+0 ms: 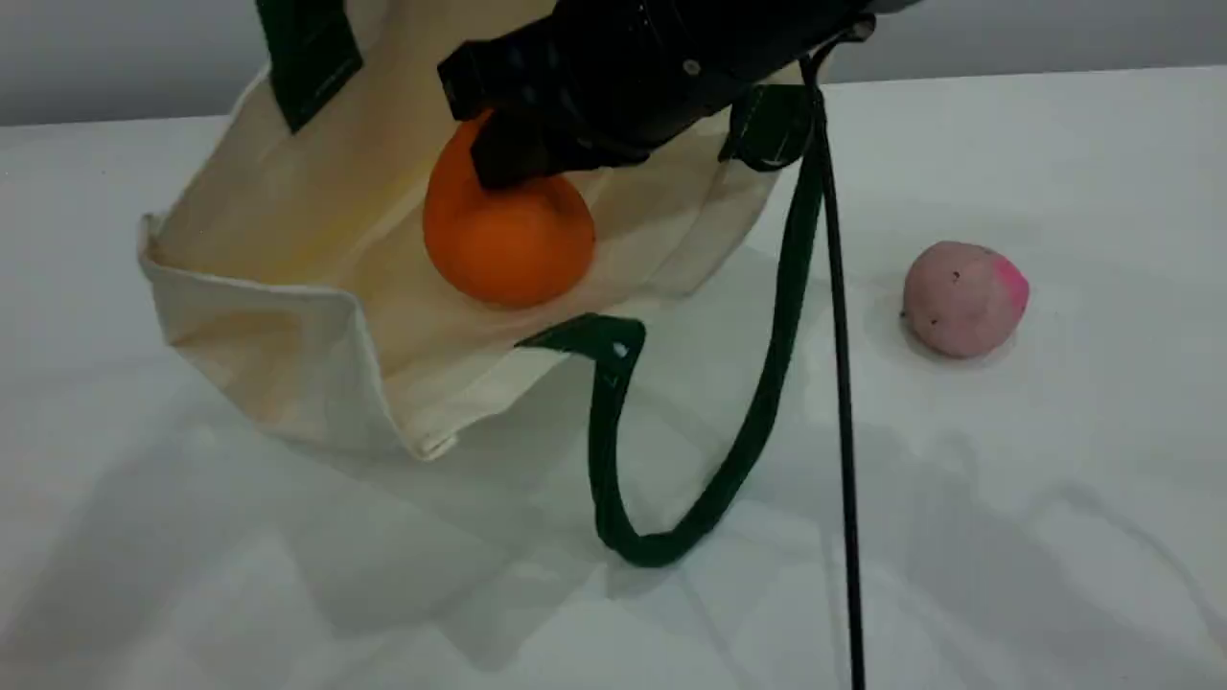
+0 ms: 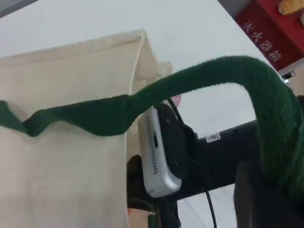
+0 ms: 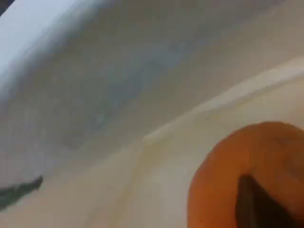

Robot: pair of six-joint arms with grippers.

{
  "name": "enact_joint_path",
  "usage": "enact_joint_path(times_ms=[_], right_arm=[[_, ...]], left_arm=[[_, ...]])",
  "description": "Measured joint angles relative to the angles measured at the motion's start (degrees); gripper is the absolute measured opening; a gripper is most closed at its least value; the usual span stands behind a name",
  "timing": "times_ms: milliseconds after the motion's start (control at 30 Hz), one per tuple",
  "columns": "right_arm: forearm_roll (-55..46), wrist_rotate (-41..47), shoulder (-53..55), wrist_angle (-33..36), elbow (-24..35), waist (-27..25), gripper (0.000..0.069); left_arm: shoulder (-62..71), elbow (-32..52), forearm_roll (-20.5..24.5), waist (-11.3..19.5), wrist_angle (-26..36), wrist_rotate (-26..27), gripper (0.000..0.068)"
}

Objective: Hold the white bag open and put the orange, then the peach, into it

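Note:
The white bag [image 1: 288, 220] lies on its side with its mouth facing right, its upper wall lifted by a dark green strap handle [image 1: 307, 57]. In the left wrist view that strap [image 2: 199, 80] runs down into my left gripper [image 2: 273, 190], which is shut on it. The orange [image 1: 508, 249] is inside the bag's mouth, just above the lower wall. My right gripper [image 1: 498, 144] is shut on its neck, and one dark fingertip [image 3: 256, 204] presses the orange [image 3: 228, 166]. The peach [image 1: 963, 299] rests on the table to the right, untouched.
The bag's second green strap [image 1: 767, 383] loops over the table in front of the mouth. A thin black cable [image 1: 844, 431] hangs from the right arm to the front edge. A red box [image 2: 270, 33] sits beyond the table.

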Motion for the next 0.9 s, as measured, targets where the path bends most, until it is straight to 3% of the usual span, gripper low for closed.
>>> enact_joint_path(times_ms=[533,633,900], right_arm=[[0.30,-1.15,0.67,-0.26,-2.31,0.00,0.0047],[0.24,-1.50,0.67,-0.20,-2.31,0.00,0.0123],[0.32,-1.45,-0.79,0.06,-2.20,0.00,0.0493]], left_arm=[[0.04,0.00,-1.74,0.00,0.00,1.26,0.0071],[0.04,0.00,-1.74,0.00,0.00,1.26,0.0071],[0.06,0.00,-0.86,0.00,0.00,1.47,0.0071]])
